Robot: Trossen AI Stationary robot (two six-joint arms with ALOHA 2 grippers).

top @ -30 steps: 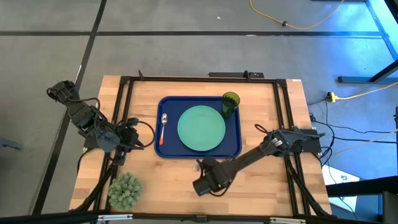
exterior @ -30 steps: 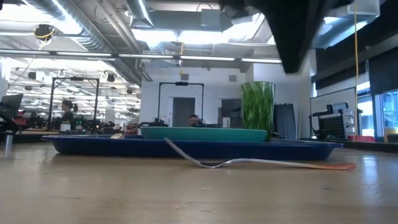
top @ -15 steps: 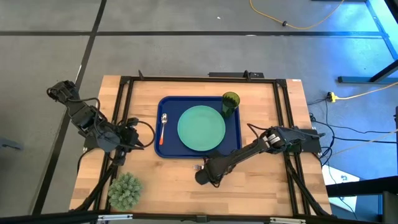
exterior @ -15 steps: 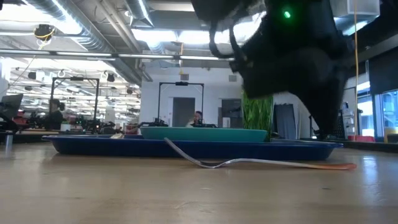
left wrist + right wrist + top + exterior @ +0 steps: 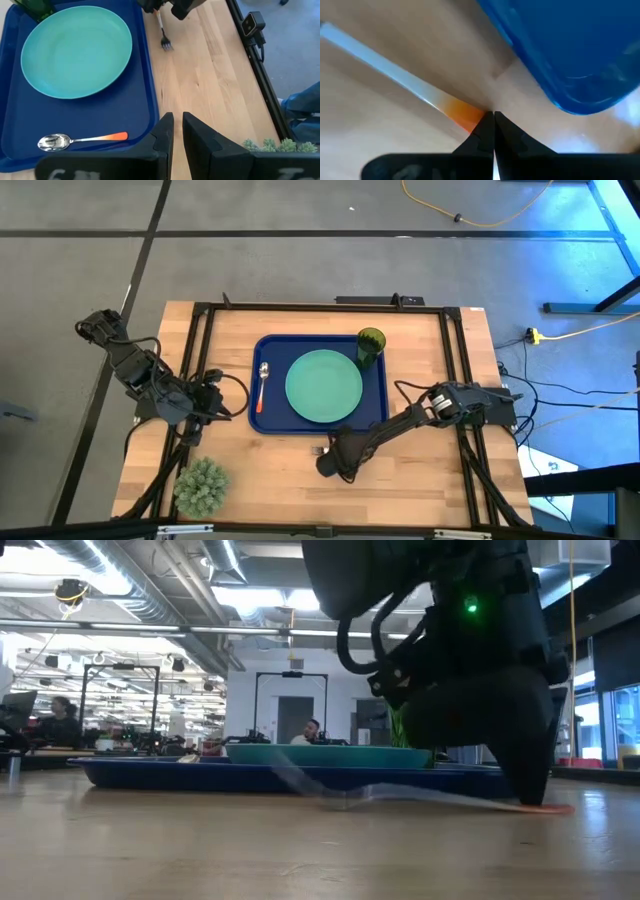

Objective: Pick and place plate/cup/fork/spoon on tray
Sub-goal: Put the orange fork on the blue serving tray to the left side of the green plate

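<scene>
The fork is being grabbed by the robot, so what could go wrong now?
The right gripper is shut on only the tip of the fork handle, so the fork might slip or swing when lifted. It also lies right beside the tray rim, so its tines could catch there. On the tray, the plate and cup leave little free space.

Blue tray holds the mint-green plate at centre, the olive cup upright at its far right corner, and the spoon along its left side. The orange-handled fork lies on bare wood just near of the tray, tines leftward.
</scene>
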